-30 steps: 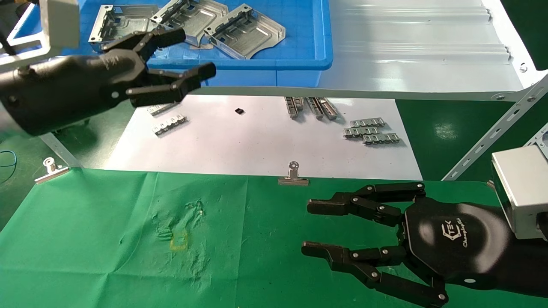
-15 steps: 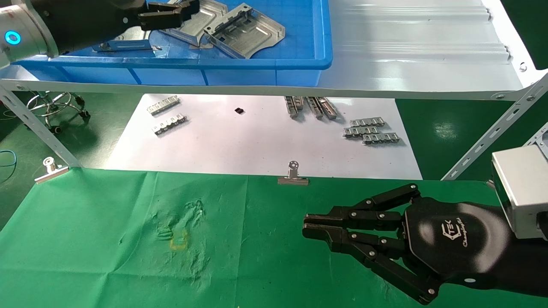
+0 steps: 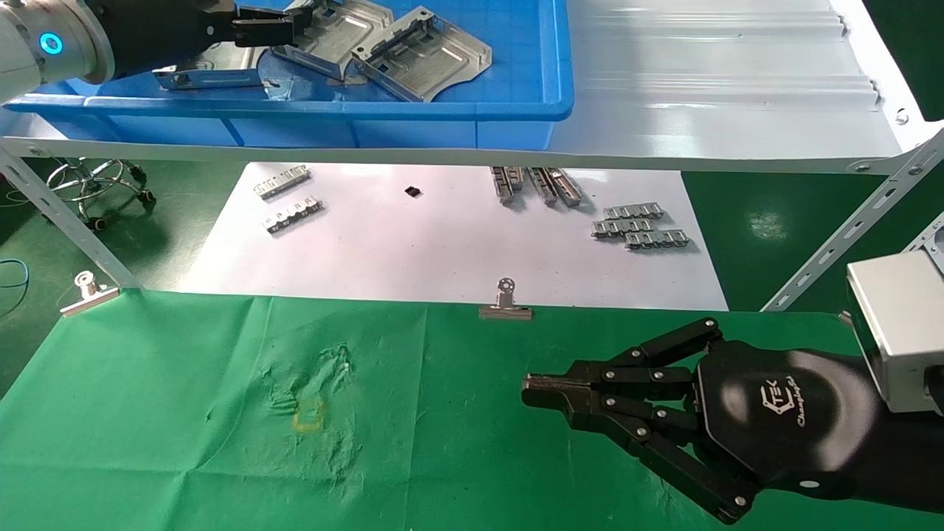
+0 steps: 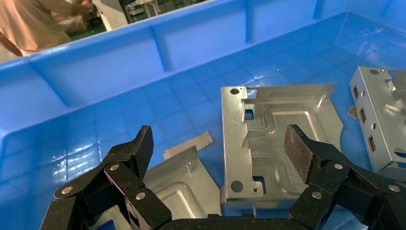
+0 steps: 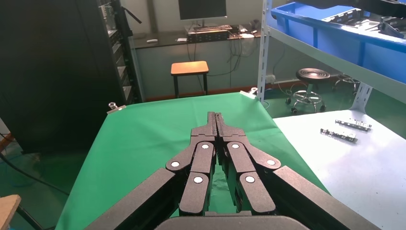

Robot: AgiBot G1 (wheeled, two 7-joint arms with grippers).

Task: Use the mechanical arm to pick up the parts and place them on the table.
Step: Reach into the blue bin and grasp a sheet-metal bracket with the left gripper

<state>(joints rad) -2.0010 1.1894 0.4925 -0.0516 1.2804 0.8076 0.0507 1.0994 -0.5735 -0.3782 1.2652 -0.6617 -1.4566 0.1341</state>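
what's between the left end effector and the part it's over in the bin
Nothing visible. The left end effector is open inside the blue bin, one finger over the middle of a part lying flat on the bin floor. Only air separates them.

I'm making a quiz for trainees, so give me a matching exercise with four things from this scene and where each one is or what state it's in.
Things:
1. left gripper
2. right gripper
3. parts
4. toothed strips

Places or states:
A. lying on the white sheet
B. shut, over the green table
C. open, over a part in the bin
D. lying in the blue bin

Pairs: 1-C, 2-B, 3-D, 4-A
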